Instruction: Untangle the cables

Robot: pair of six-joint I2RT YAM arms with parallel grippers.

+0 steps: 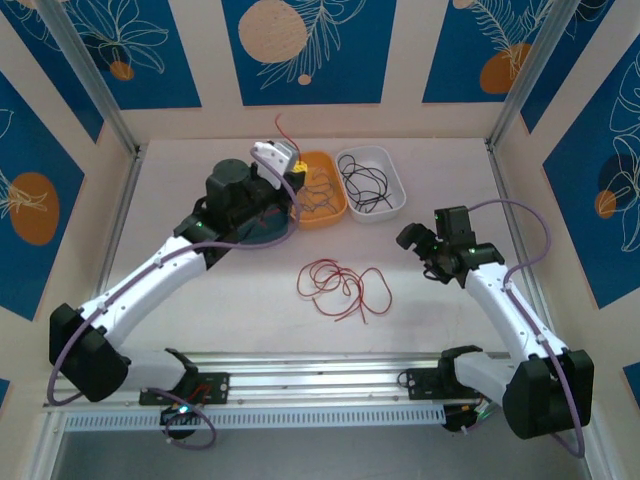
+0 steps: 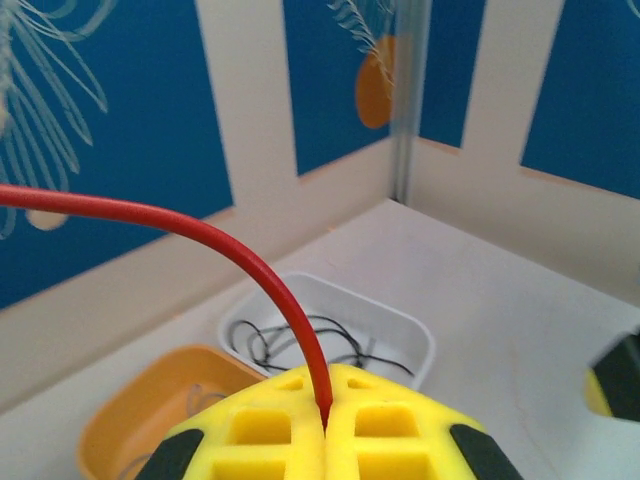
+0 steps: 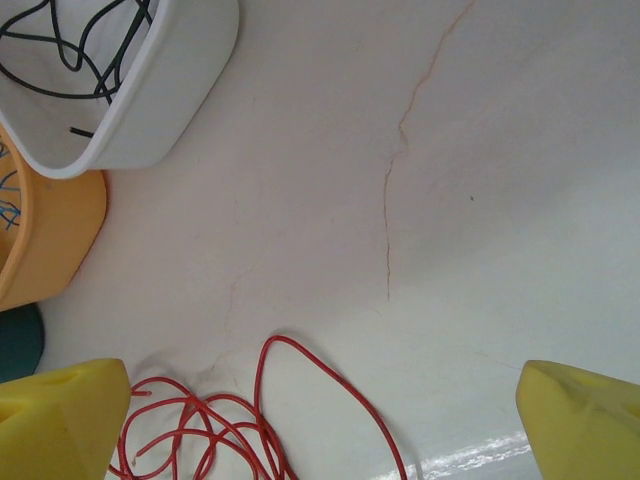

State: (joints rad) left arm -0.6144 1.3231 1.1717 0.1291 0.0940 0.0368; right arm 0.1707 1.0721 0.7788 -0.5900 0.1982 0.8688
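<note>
**Left claw** (image 2: 325,420): two blocky yellow plastic fingers (image 2: 395,425) with square cut-outs and black side pads, pressed together. They pinch one red wire (image 2: 250,262), smooth and glossy, that rises from the seam and bends over in a long arc to the left. In the top view this claw (image 1: 285,155) hangs above the far rim of the orange tub, and the red wire (image 1: 283,128) stands up from it.

**Right claw** (image 3: 322,420): yellow wedge-shaped fingertips (image 3: 60,415) set far apart, nothing between them. It hovers above the surface, tilted down, on the right side (image 1: 425,255).

**Red cables** (image 3: 220,430): a loose tangle of thin red loops lying flat on the surface, just below the right claw's left fingertip; in the top view the heap (image 1: 335,282) lies mid-surface between the two arms.

**Orange tub** (image 1: 335,210): oval, matt plastic, holding thin brown and blue wires (image 1: 318,190).

**White tub** (image 1: 395,190): rounded rectangle, glossy plastic, touching the orange tub on its right side, holding coiled black wires (image 1: 365,185).

**Teal round thing** (image 1: 265,232): dark, partly under the left arm, beside the orange tub; what it is I cannot tell.

**Surface** (image 1: 230,300): white, smooth, with a fine brownish crack (image 3: 390,200).

**Walls** (image 1: 300,50): cream with blue panels of leaf drawings.

**Rail** (image 1: 320,375): ribbed metal, at the near edge.
</note>
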